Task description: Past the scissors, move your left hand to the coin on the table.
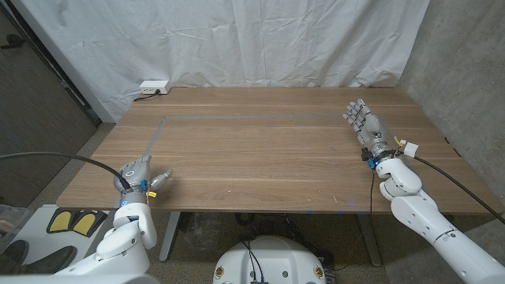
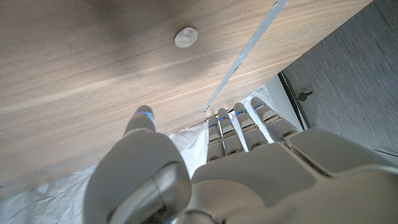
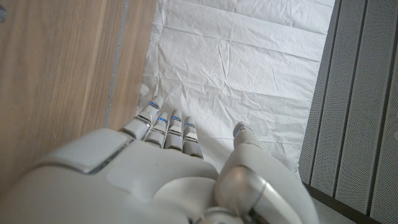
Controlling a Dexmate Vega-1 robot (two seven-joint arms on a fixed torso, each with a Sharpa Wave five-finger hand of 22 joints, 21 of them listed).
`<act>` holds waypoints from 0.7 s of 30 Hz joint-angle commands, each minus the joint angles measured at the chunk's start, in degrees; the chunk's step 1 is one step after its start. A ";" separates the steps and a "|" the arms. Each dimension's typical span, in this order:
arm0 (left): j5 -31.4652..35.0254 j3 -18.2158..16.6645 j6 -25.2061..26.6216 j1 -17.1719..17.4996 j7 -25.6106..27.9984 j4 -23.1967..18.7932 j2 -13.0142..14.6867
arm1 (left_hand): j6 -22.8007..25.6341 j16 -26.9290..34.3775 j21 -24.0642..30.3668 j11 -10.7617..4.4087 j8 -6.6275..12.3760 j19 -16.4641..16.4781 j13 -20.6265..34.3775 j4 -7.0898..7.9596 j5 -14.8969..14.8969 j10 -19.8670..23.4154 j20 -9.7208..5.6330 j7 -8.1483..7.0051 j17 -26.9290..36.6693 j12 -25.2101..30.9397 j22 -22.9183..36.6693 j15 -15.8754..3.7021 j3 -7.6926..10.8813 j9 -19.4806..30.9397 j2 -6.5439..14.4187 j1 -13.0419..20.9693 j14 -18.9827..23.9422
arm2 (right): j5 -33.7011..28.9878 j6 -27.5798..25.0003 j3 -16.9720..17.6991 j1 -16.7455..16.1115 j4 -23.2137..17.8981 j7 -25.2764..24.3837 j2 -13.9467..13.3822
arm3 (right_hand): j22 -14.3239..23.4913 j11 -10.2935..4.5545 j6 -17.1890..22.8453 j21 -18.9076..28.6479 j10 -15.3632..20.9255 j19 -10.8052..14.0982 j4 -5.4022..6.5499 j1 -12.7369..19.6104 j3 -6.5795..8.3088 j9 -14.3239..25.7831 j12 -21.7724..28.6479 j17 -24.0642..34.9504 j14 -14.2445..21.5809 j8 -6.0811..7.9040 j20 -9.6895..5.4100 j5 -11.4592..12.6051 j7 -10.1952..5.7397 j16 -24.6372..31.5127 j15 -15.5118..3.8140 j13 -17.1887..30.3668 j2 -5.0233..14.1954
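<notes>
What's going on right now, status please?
Left hand open, empty, near table corner. Right hand open, idle. Coin on wood under left hand, untouched. Scissors not seen.

A wooden table with a long grain and a thin line of pale tape marked across its top stands before a creased white sheet hung as a backdrop. A white power strip lies at the far left corner. A grey concrete wall rises on the right; dark panelling stands on the left. Light is even and soft.
</notes>
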 commanded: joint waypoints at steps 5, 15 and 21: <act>-5.01 0.90 -2.46 -0.43 3.72 2.26 0.74 | -0.17 -0.21 -0.14 -0.05 -0.21 -0.35 0.07 -0.46 0.61 -0.37 -1.65 -0.06 0.16 -0.10 0.30 -3.12 -0.07 0.15 -0.08 0.65 -0.22 | -1.40 -1.66 -0.04 -0.86 -3.39 -2.38 -1.05 | 0.10 0.07 0.59 -0.26 0.41 0.33 -0.11 -0.57 -0.25 0.13 -0.15 0.18 0.16 0.09 -0.38 0.16 -0.10 -0.40 0.18 0.14 -0.03; -6.80 0.07 -3.47 0.56 5.63 2.50 0.91 | -0.05 -0.13 -0.13 0.06 -0.11 -0.50 0.07 -0.49 0.65 -0.30 -1.60 0.00 0.16 0.00 0.30 -3.06 -0.12 0.15 -0.03 0.78 -0.22 | -1.98 -2.14 0.09 -1.20 -5.08 -3.24 -1.37 | 0.10 0.06 0.61 -0.43 0.32 0.43 -0.16 -0.54 -0.23 0.13 -0.20 0.16 0.18 0.10 -0.40 0.17 -0.08 -0.41 0.19 0.14 -0.02; -7.44 -0.40 -2.95 1.04 6.11 1.53 1.54 | -0.06 -0.10 -0.12 0.01 -0.09 -0.55 0.08 -0.52 0.67 -0.36 -1.60 0.01 0.16 0.01 0.30 -3.09 -0.13 0.16 0.02 0.87 -0.24 | -1.61 -1.63 -0.10 -1.19 -4.55 -2.50 -0.97 | 0.11 0.04 0.57 -0.52 0.31 0.46 -0.18 -0.53 -0.23 0.13 -0.21 0.15 0.18 0.08 -0.36 0.17 -0.08 -0.41 0.22 0.14 -0.03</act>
